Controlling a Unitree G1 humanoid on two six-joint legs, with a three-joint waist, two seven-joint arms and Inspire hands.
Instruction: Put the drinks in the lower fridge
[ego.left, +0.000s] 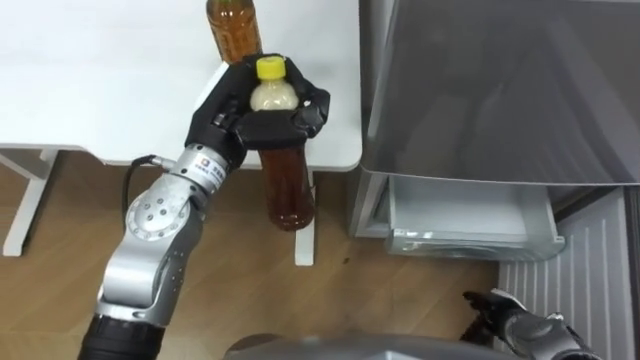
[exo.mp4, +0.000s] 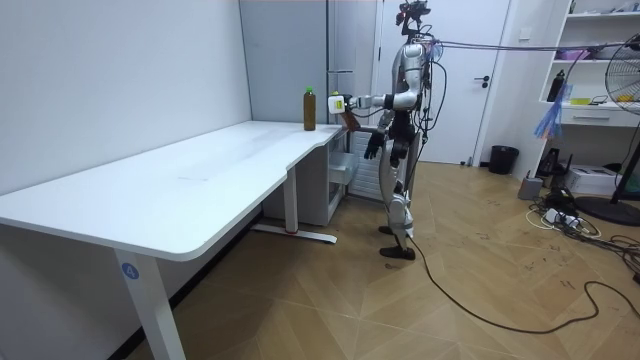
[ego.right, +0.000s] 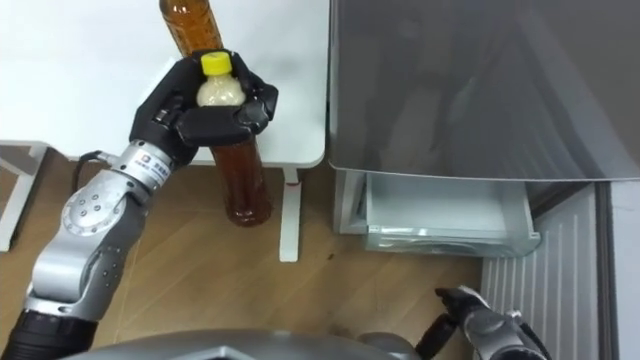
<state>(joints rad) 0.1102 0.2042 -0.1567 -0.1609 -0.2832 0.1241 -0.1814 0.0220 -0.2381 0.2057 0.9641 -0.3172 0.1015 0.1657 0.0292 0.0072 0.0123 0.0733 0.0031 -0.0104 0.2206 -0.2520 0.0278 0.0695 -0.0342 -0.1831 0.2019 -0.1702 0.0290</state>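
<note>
Starting on the left: got the white table (ego.left: 100, 70), with a second amber bottle (ego.left: 233, 25) standing near its edge, so leave that one for the next trip. Just right of it, got the left hand (ego.left: 228, 108) wrapped tight round the neck and shoulder of the yellow-capped bottle (ego.left: 288, 185), held tilted just off the table's edge with only floor underneath. Looks like mid-carry, going by that. Keep the grip exactly as is and keep the bottle steady. Gripped that high, with a long body dangling below, so swing across slowly or risk a pendulum. Moving right: aim for the open lower compartment (ego.left: 470, 215) of the grey fridge (ego.left: 500, 80), with a clear bin showing inside. Low down and tucked under the overhang, so probably best to bend first, then feed the bottle in from the front rather than dropping it from above. Mind the base against the bin's front lip. Don't let go before feeling the base land on something solid. Far right, down low: got the right hand (ego.left: 525, 328) hanging loose, fingers relaxed, carrying nothing. Could use it to steady the bin, otherwise keep it out of the path.
</note>
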